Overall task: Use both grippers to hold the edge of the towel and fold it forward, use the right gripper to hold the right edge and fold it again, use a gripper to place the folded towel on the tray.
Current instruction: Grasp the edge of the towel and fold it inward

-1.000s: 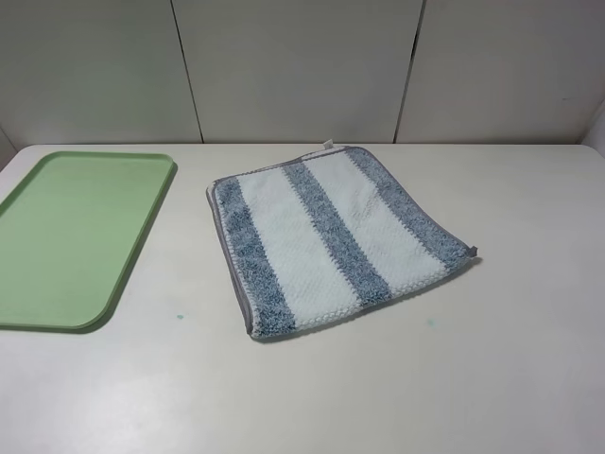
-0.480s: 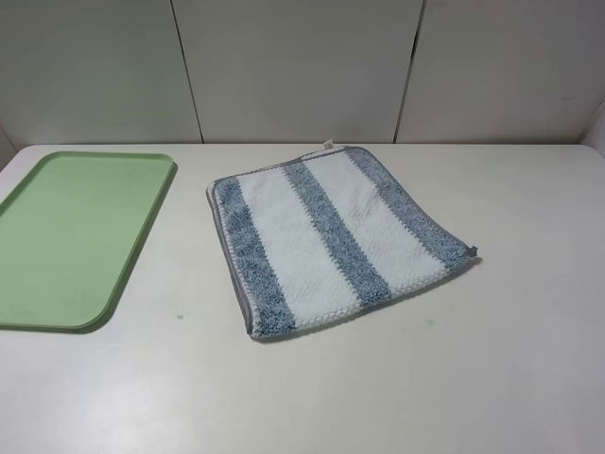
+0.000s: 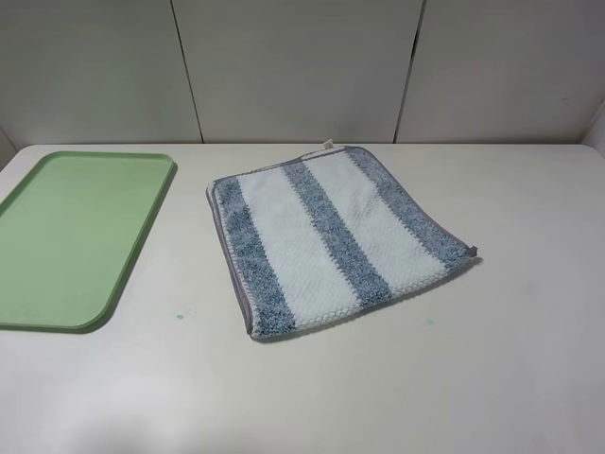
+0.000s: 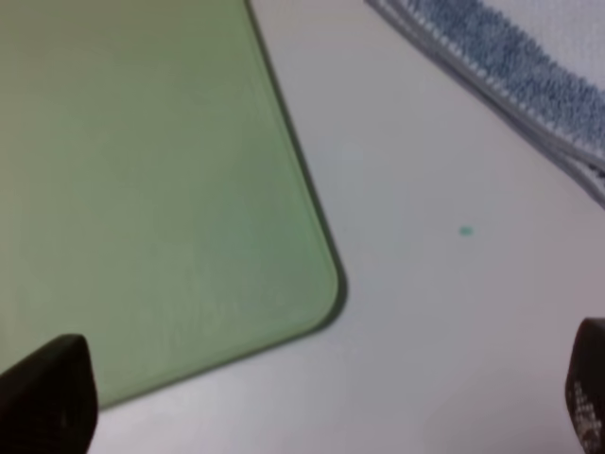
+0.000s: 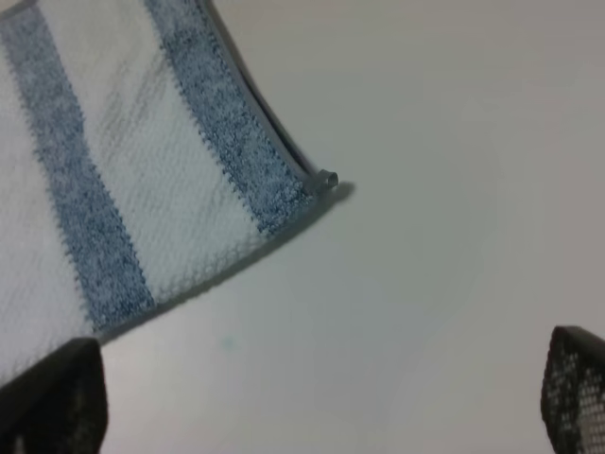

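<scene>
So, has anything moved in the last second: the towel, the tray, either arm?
Nothing visibly changed. The towel lies flat on the table in the same spot as before, to the right of the tray and apart from it. The tray has not shifted either. No arm shows in the high view. The left pincer and right pincer are open and hold nothing.

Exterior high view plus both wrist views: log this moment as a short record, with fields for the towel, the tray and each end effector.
towel: lying flat on the table, striped, not held
tray: left of the towel, apart from it
left end effector: open, above the table near a tray corner
right end effector: open, above the table near a towel corner
task stage: first fold not yet begun
</scene>
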